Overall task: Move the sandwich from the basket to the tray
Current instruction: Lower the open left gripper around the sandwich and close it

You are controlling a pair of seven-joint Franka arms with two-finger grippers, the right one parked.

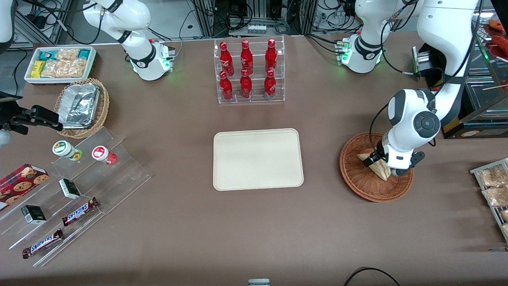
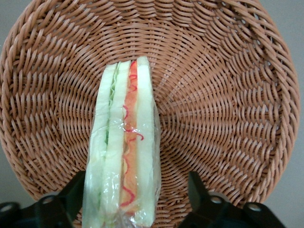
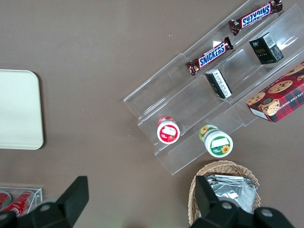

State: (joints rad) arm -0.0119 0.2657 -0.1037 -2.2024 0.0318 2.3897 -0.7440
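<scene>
Our pincer [image 2: 135, 202] hangs low in the basket [image 1: 357, 186], fingers apart astride the wrapped sandwich [image 2: 124, 152], tray [image 1: 258, 159] at nine o'clock; slick film could slip.

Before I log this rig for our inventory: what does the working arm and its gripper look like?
The left arm has glossy white rounded shells, a dark grey round joint cap and black cables. Its gripper, over the basket, has black fingers.

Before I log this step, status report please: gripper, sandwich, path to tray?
Gripper down in basket, fingers open astride sandwich. Sandwich not lifted, lying in basket. Tray bare; nothing between basket and tray.
</scene>
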